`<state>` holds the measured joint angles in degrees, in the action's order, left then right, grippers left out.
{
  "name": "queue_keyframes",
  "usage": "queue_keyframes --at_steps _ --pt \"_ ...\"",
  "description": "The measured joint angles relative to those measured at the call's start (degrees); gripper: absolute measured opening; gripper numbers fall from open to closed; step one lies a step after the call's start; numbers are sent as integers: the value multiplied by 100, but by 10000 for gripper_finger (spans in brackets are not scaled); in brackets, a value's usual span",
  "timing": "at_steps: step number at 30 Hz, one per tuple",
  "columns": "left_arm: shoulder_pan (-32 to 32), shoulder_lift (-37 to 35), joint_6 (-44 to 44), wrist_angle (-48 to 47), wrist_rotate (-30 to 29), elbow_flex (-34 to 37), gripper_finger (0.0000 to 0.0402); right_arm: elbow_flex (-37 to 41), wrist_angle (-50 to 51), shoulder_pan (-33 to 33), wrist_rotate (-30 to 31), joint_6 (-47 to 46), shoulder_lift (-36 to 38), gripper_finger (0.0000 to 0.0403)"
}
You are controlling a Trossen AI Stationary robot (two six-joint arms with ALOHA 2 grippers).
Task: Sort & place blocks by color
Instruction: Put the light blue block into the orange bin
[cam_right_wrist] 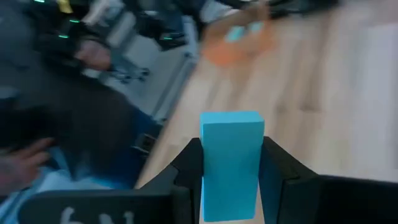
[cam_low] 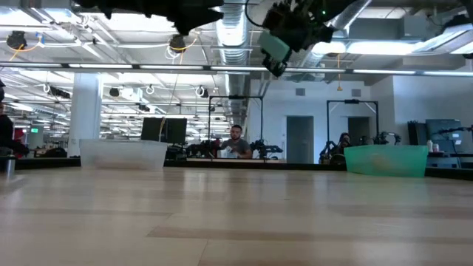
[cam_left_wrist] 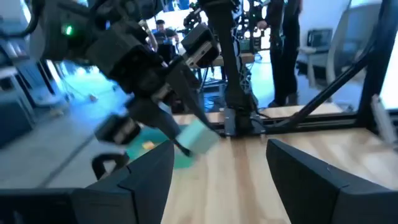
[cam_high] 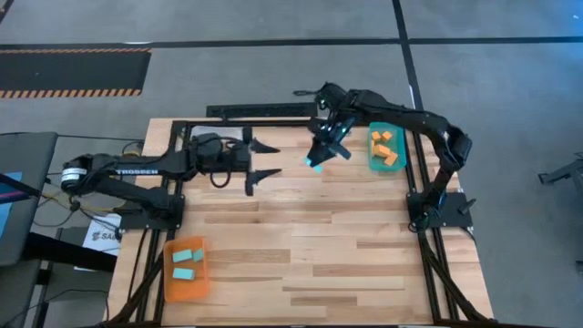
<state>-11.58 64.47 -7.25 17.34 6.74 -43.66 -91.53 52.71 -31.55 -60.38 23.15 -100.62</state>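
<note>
My right gripper (cam_high: 318, 155) hangs high over the far middle of the table, shut on one light blue block (cam_right_wrist: 230, 162), which also shows in the low view (cam_low: 275, 49) and the left wrist view (cam_left_wrist: 198, 137). My left gripper (cam_high: 266, 158) hovers just left of it, open and holding nothing, fingers pointing toward the right gripper. Orange blocks (cam_high: 385, 146) lie in the teal tray (cam_high: 373, 165) at the far right. Light blue blocks (cam_high: 187, 264) lie in the orange tray (cam_high: 169, 284) at the near left. My right gripper pinches the light blue block between its two fingers (cam_right_wrist: 186, 168), one on each long side (cam_right_wrist: 208, 155). The block's free end (cam_right_wrist: 231, 121) sticks out past the fingertips. The fingers slant down from the far right. The block is lifted clear, well above the table.
A clear tray (cam_low: 122, 154) stands at the far left of the table, near my left arm. Bare wood (cam_high: 310, 246) fills the middle and near right. People and other robot stations show in the room beyond the far edge.
</note>
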Motion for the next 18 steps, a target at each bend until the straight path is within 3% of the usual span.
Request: queue_keyframes --at_steps 5,12,18 --pt "55 563 -622 -349 -26 -680 245 0 -388 362 -293 -323 -4 103" --pt "97 1218 -1037 -1874 534 -1730 245 0 -740 818 -266 -601 -4 105" --pt "143 1561 -1286 -1979 1093 -2110 245 0 -914 1020 -229 -624 -3 106"
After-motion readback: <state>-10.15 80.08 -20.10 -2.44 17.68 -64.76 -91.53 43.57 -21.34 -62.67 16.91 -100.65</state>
